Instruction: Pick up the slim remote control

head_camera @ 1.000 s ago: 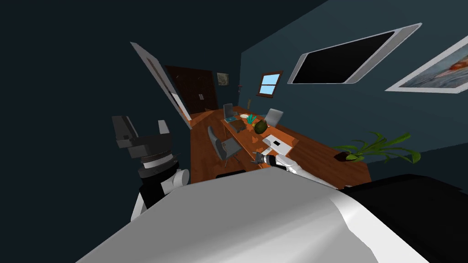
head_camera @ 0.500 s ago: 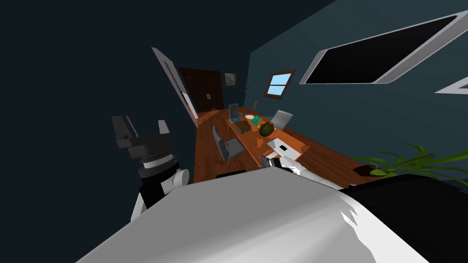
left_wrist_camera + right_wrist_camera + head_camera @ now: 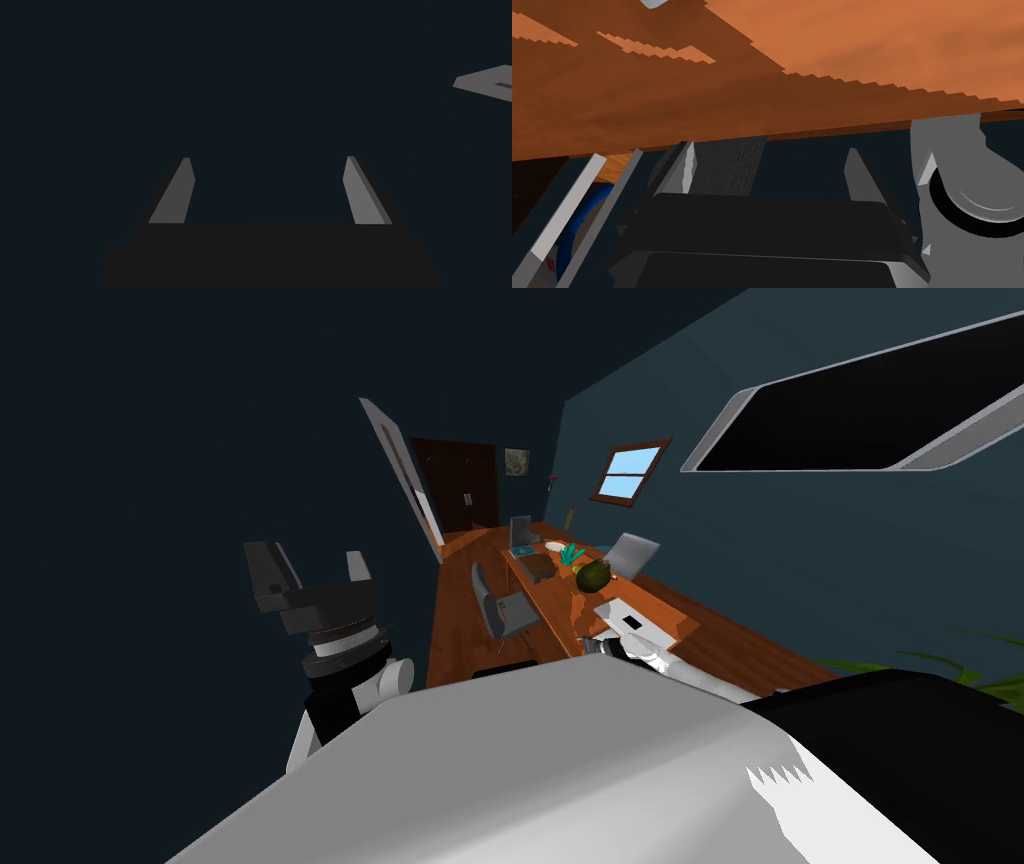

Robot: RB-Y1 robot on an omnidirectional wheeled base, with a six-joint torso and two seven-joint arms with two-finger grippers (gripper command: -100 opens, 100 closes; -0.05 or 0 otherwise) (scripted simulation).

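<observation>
Hovering with fingers apart, the right gripper is placed at the near edge of the wooden table. The slim remote control, taken to be the dark bar on a pale slab, lies just beyond. The approach is judged in hand; straddling its narrow width from above is called for next. The left gripper is spread too, raised aside.

Wall screen partly beyond the edge

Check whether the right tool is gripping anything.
No, in the right wrist view the right tool has its two fingers standing apart with nothing pressed between them.
</observation>
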